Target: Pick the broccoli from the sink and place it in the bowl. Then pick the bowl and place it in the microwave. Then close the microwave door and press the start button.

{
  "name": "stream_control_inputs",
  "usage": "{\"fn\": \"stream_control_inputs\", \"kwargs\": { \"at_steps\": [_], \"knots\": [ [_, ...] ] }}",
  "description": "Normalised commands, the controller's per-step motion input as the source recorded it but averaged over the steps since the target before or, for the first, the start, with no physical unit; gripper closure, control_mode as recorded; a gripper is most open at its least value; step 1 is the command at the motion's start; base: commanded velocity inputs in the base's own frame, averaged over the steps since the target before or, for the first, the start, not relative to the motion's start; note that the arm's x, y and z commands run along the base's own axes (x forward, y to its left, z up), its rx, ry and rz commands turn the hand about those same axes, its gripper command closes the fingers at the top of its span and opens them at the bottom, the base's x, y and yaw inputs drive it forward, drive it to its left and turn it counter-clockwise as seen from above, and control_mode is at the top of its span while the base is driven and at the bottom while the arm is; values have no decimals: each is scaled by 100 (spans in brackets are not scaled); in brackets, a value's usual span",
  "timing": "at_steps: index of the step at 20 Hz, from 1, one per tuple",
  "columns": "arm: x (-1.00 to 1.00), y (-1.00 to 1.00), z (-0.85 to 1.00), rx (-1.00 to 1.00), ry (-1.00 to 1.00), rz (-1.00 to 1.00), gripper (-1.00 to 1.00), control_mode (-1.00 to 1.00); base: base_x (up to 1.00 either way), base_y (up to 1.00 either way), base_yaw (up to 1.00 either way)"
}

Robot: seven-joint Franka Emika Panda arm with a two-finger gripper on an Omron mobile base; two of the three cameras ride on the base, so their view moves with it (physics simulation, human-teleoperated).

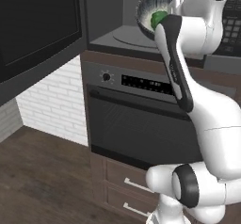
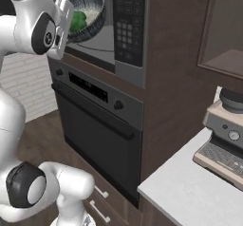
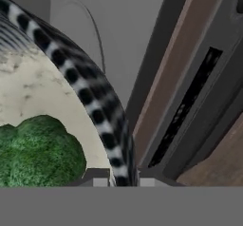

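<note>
Dark wood cabinetry frames a built-in appliance column, with the black oven [image 1: 141, 119] below and the microwave [image 2: 107, 28] above it, its grey cavity open. Off to the left in the left base view hangs the microwave door [image 1: 40, 25], swung wide. On the pale counter at right sits an espresso machine [image 2: 225, 139].

Held up at the cavity mouth is the bowl [image 1: 157, 9] — tilted, its pale hollow facing outward, the striped rim showing in the hand view just over the turntable [image 1: 134, 37]. The broccoli [image 2: 78, 20] lies inside it, low against the wall nearest the gripper [image 3: 113, 181].

The fingers appear clamped on the bowl's rim: in the hand view the tips sit right at the rim's edge, one either side, and the bowl is plainly off any surface, so I judge it gripped.

What the next move turns on is depth — the bowl hangs at the front lip of the cavity, the turntable lying beyond and slightly below it, away from the arm. It likely needs carrying inward and levelling before release, or the floret could roll out
</note>
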Motion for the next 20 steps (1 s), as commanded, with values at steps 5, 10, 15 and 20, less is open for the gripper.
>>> {"fn": "stream_control_inputs", "kwargs": {
  "at_steps": [5,10,15,20],
  "knots": [
    [66,-24,-2,0,6,0,100,-100,0,0,0],
    [58,1,-15,0,2,-1,100,-100,0,0,0],
    [65,1,-14,-1,4,-6,100,-100,0,0,0],
    [33,-1,-20,0,9,-5,100,-100,0,0,0]
  ]
}}
